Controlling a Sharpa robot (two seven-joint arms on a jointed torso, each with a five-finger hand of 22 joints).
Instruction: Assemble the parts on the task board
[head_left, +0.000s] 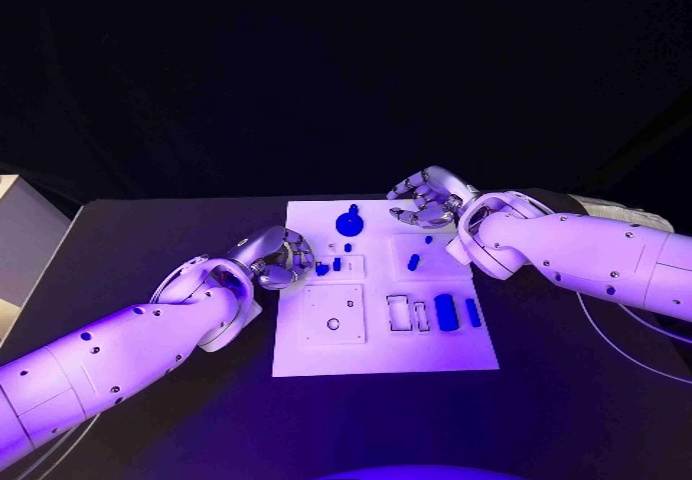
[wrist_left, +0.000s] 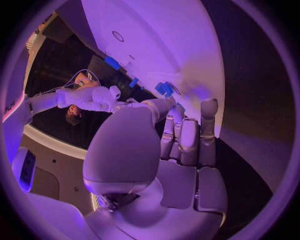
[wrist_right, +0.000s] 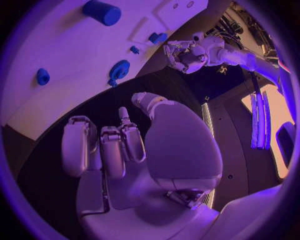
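The white task board (head_left: 378, 345) lies in the middle of the black table. On it are a round blue disc part with a knob (head_left: 351, 222), a short blue peg (head_left: 414, 262), two longer blue bars (head_left: 446, 312) and small blue pieces (head_left: 336, 264) near its left side. My left hand (head_left: 277, 258) hovers at the board's left edge, fingers loosely curled, holding nothing. My right hand (head_left: 430, 200) is at the board's far right corner, loosely curled and empty. The right wrist view shows the disc part (wrist_right: 119, 70) just beyond the right hand (wrist_right: 119, 145). The left hand (wrist_left: 181, 145) is beside the board (wrist_left: 162, 45).
A raised white plate with a hole (head_left: 333, 314) and empty rectangular slots (head_left: 398, 313) are on the board's near half. A pale box (head_left: 22, 240) stands at the table's left edge. Cables (head_left: 620, 340) trail on the table under the right arm.
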